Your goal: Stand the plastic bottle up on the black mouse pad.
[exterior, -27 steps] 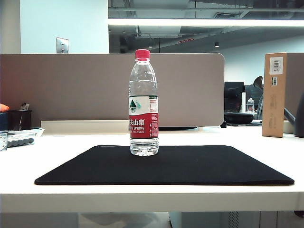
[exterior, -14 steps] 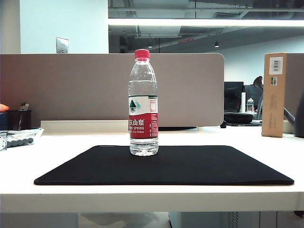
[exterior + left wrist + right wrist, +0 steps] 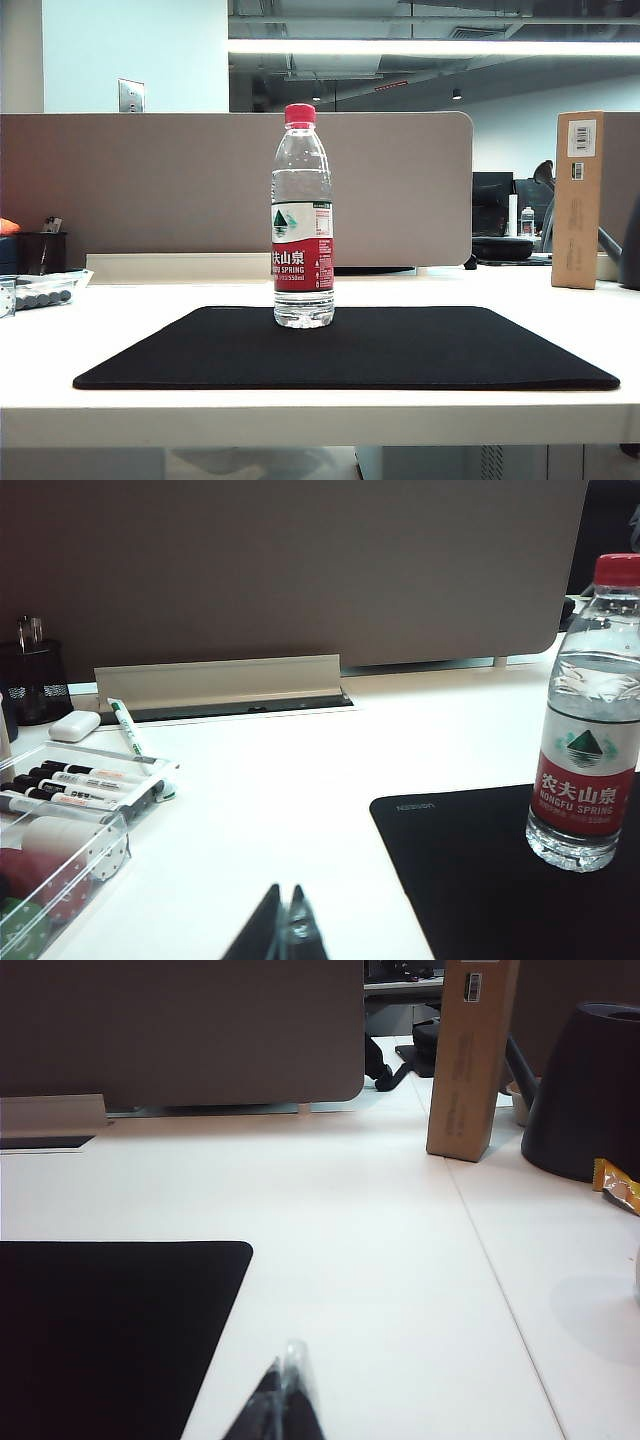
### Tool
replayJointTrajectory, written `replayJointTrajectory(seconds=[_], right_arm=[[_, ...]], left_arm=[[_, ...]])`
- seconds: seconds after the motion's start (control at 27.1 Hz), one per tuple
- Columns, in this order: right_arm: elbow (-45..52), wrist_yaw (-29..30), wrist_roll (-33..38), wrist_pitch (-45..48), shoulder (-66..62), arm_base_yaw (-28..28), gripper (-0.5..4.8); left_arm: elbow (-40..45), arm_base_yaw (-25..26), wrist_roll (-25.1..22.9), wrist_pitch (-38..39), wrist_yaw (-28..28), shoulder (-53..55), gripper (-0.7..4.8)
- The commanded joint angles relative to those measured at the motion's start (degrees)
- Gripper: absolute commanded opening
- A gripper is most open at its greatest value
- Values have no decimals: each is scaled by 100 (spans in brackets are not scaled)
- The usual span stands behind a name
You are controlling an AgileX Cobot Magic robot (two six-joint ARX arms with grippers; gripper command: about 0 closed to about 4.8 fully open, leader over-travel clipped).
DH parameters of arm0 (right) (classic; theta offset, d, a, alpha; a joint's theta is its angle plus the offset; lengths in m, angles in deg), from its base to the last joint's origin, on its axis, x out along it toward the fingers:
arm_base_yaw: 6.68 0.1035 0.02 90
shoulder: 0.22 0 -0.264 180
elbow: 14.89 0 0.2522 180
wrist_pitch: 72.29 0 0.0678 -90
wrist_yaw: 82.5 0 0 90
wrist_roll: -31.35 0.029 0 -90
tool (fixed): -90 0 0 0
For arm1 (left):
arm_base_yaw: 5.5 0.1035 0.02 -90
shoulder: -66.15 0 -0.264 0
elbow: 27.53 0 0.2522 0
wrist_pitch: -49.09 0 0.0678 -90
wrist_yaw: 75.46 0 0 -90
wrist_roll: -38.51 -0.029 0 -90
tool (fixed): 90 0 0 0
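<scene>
We see the clear ribbed plastic bottle [image 3: 302,215] upright on the matte black mouse pad [image 3: 400,350], which lies flat on the smooth white table [image 3: 560,310]. The left claw [image 3: 283,930] and right claw [image 3: 285,1392] are pinched closed, empty, over bare table.

Bright ceiling strip light [image 3: 430,47] overhead — soft shadows; wrist views softer, washed out.

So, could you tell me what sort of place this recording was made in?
It looks like an open-plan office: a white desk backed by a grey partition panel, a clear tray of marker pens, and ceiling strip lighting.
</scene>
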Motion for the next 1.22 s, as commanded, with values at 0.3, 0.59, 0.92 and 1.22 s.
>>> replayJointTrajectory(seconds=[0.3, 0.59, 0.92, 1.22], right_arm=[[26, -7, -17, 92, 4, 4, -8], [26, -7, -17, 92, 4, 4, -8], [26, -7, -17, 92, 4, 4, -8], [26, -7, -17, 92, 4, 4, -8]], left_arm=[[-24, 658, -151, -79, 13, 0, -4], [-24, 664, -151, -66, 13, 0, -4], [-24, 664, -151, -66, 13, -2, -4], [-24, 664, -151, -66, 13, -2, -4]])
